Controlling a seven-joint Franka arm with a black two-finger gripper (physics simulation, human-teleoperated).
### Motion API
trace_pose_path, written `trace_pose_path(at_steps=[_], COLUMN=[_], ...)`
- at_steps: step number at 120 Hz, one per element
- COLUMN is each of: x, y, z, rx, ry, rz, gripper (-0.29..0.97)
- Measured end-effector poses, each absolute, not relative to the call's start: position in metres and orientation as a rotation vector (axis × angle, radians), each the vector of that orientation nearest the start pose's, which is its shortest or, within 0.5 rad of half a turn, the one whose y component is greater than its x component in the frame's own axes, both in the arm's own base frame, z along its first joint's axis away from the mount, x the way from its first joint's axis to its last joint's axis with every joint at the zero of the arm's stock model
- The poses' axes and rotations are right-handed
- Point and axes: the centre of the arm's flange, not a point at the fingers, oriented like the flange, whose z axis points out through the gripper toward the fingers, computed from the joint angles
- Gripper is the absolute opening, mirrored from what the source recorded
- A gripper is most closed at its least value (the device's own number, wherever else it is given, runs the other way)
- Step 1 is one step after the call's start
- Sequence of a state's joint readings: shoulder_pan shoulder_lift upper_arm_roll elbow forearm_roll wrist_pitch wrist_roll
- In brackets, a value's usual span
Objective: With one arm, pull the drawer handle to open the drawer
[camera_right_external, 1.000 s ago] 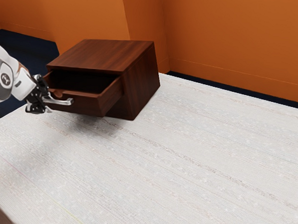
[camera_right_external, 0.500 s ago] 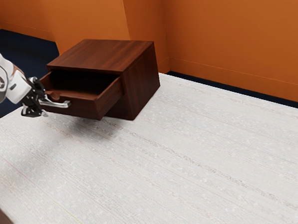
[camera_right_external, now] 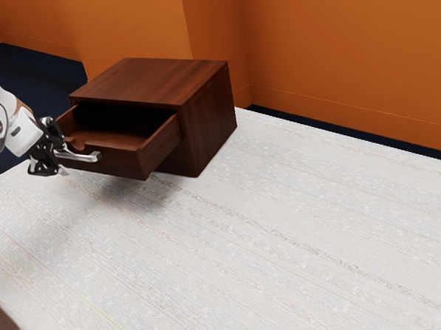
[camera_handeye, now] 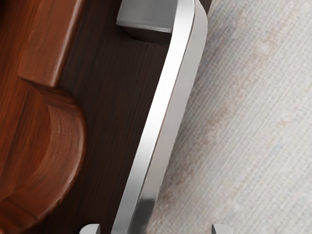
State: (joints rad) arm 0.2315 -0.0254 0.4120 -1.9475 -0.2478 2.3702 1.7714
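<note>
A dark wooden cabinet [camera_right_external: 181, 104] stands at the table's far left in the exterior view. Its single drawer [camera_right_external: 125, 149] is pulled partway out toward the exterior view's left, and its inside looks empty. A silver bar handle [camera_right_external: 82, 156] sticks out from the drawer front. My gripper [camera_right_external: 49, 156] is at the end of that handle, open around it, with one black finger above the bar and one below. In the wrist view the silver handle [camera_handeye: 163, 126] runs across the dark drawer front [camera_handeye: 112, 92], and two fingertips [camera_handeye: 90, 228] straddle it.
The white textured table [camera_right_external: 275, 242] stretches out to the exterior view's right and toward the front. Orange walls [camera_right_external: 345, 46] close off the back. The dark floor [camera_right_external: 26, 70] lies beyond the table's left edge, behind my arm.
My gripper has moved toward the exterior view's left with the handle in it, and the drawer has slid further out of the cabinet.
</note>
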Motion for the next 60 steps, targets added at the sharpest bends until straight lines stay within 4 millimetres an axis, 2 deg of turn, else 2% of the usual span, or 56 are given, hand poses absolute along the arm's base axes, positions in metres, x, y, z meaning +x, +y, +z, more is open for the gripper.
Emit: trace_pose_path(at_steps=[31, 60], x=[0.471, 0.465], y=[0.353, 0.353], z=[0.538, 0.550], rx=[-2.436, -2.427], ry=[1.305, 1.290], rz=[-0.515, -0.536], gripper=[0.25, 0.17])
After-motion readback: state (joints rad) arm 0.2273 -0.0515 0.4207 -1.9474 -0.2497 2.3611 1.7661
